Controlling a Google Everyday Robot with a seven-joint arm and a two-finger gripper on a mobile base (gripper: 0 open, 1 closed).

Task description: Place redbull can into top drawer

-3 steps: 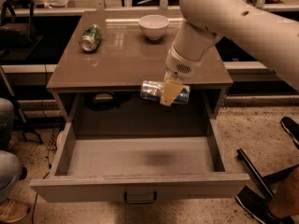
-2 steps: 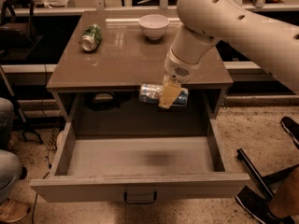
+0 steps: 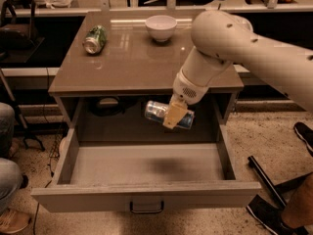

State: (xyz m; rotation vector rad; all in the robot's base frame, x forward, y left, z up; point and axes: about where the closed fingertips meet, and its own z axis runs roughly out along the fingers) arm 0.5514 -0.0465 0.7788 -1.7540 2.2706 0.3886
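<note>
**Hand (image 3: 175, 116) clamped on its load**

Your hand grips the slim blue-and-silver metal redbull can (image 3: 157, 111) across its middle. The can hangs sideways in the air over the back of the wide grey-brown top drawer (image 3: 146, 196), which stands open beneath the counter (image 3: 132, 67). The thin, light, slick metal probably dents easily, so a gentle mid-body hold suits it.

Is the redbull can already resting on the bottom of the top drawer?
No: the gripper, over the open top drawer, holds the redbull can sideways between its jaws, clear above the drawer's bottom.
</note>
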